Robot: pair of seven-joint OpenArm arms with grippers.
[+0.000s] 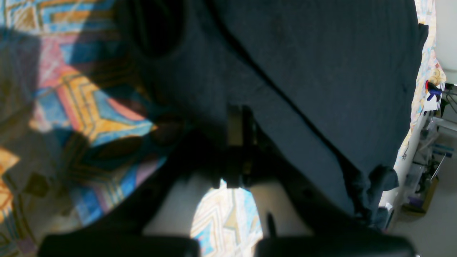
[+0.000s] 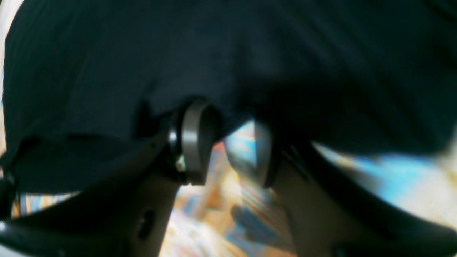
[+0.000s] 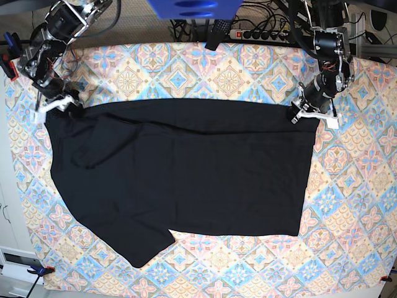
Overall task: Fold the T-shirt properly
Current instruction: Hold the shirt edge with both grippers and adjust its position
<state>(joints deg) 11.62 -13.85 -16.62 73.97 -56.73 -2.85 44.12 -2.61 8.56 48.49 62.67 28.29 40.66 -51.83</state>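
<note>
The black T-shirt (image 3: 180, 167) lies spread flat on the patterned tablecloth, its far edge stretched straight between both grippers. One sleeve (image 3: 133, 248) points toward the near left. My left gripper (image 3: 310, 113) is at the shirt's far right corner. In the left wrist view its jaws (image 1: 238, 142) are closed on the dark fabric (image 1: 321, 71). My right gripper (image 3: 57, 107) is at the far left corner. In the blurred right wrist view the shirt (image 2: 178, 53) drapes over its fingertips (image 2: 228, 135), which are apart and partly hidden.
The colourful tablecloth (image 3: 205, 74) covers the table. A power strip and cables (image 3: 260, 34) lie behind the far edge. A clamp (image 3: 7, 65) sits on the left edge. A shelf with clutter (image 1: 428, 160) stands beyond the table's side.
</note>
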